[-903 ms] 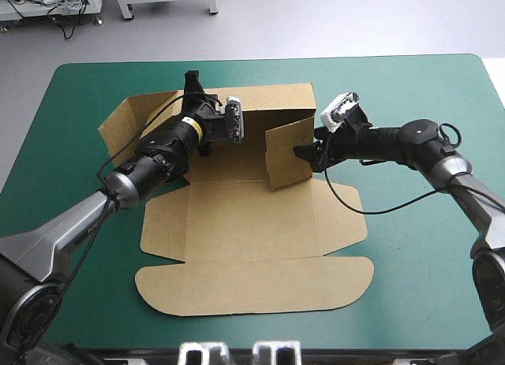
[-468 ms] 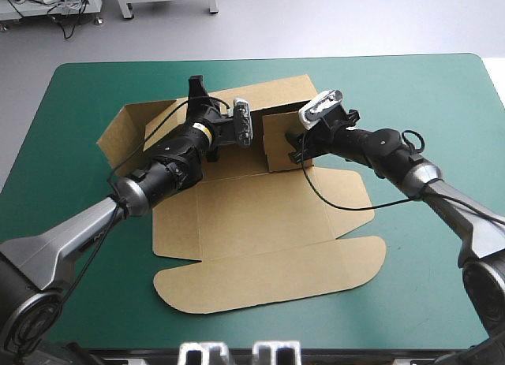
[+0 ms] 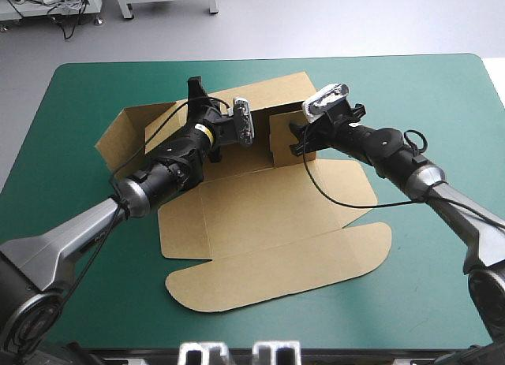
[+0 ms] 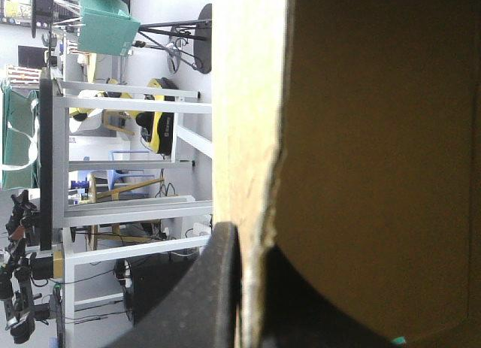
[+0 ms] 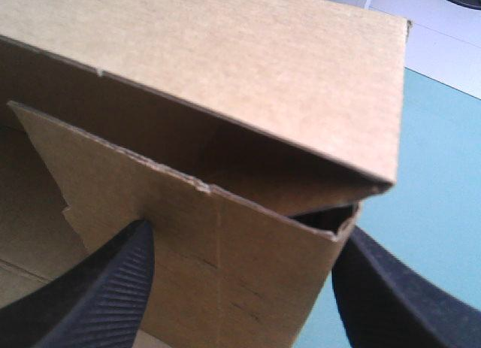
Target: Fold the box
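Note:
The brown box (image 3: 260,215) lies on the teal-green cover with its base and lid flat and its back wall raised. My left gripper (image 3: 197,105) is at the back wall. In the left wrist view the left gripper (image 4: 252,288) is shut on the box (image 4: 376,137), with the board's edge between its black fingers. A short side wall (image 3: 286,136) stands upright against the back wall's right end. My right gripper (image 3: 297,143) is at that wall. The right wrist view shows the right gripper (image 5: 240,288) open, its fingers (image 5: 98,288) wide apart on either side of the box corner (image 5: 225,62).
The rounded lid flap (image 3: 276,270) reaches toward the near edge of the table. The left side flap (image 3: 118,132) stands half raised. Bare teal-green cover (image 3: 426,89) lies to the right and along the far edge.
The right gripper has swung farther back, bringing the side wall up against the back wall. The whole sheet has turned and slid slightly right. The left gripper has kept its hold.

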